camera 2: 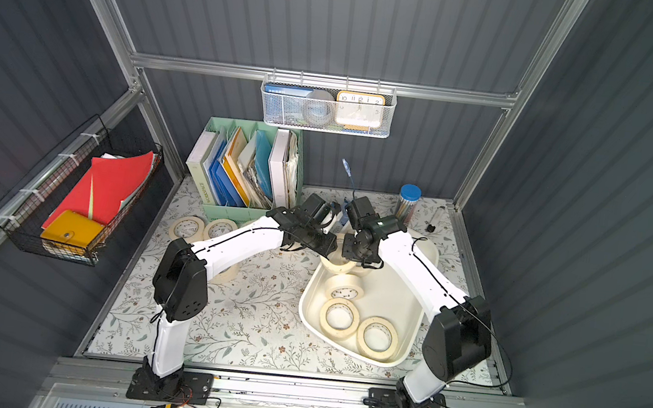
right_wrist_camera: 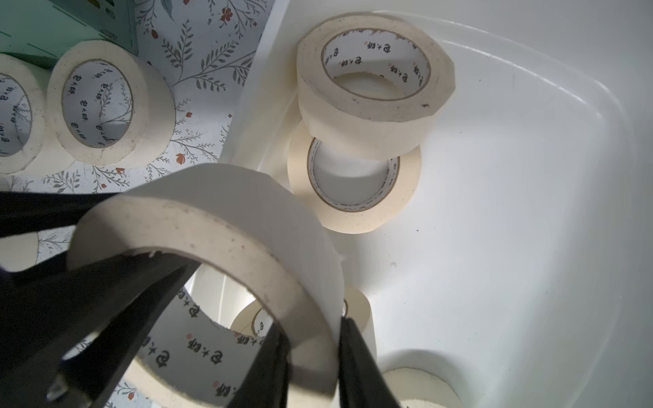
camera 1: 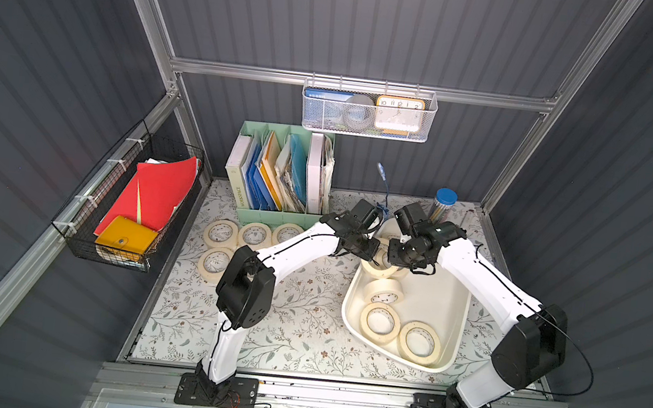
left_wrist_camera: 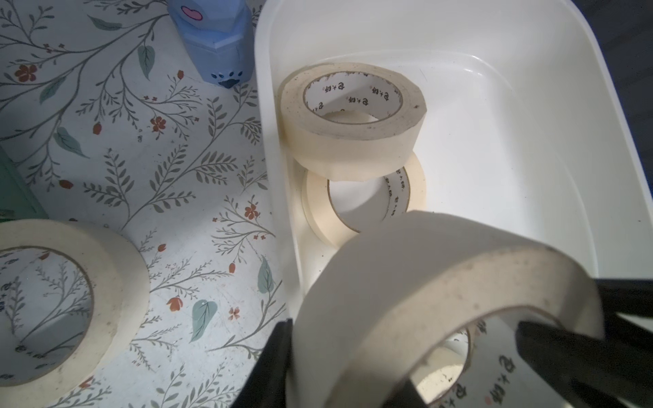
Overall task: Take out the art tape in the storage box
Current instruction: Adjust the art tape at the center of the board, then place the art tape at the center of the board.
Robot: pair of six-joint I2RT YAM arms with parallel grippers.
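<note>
Floral-papered bench (camera 1: pixel 303 315) inside a dark ribbed cubicle: five art tape rolls (camera 1: pixel 221 233) already lie out on it, just before the mint-green file organizer (camera 1: pixel 265 215). Over the far part of the white storage box (camera 1: pixel 437 301), the left gripper (camera 1: pixel 372 250) and right gripper (right_wrist_camera: pixel 312 326) each pinch the wall of one raised roll (right_wrist_camera: pixel 212 219), which looks like a mid-air handover. At least four more rolls (camera 1: pixel 380 320) sit inside the box, one leaning on another, so roughly half the job seems left.
</note>
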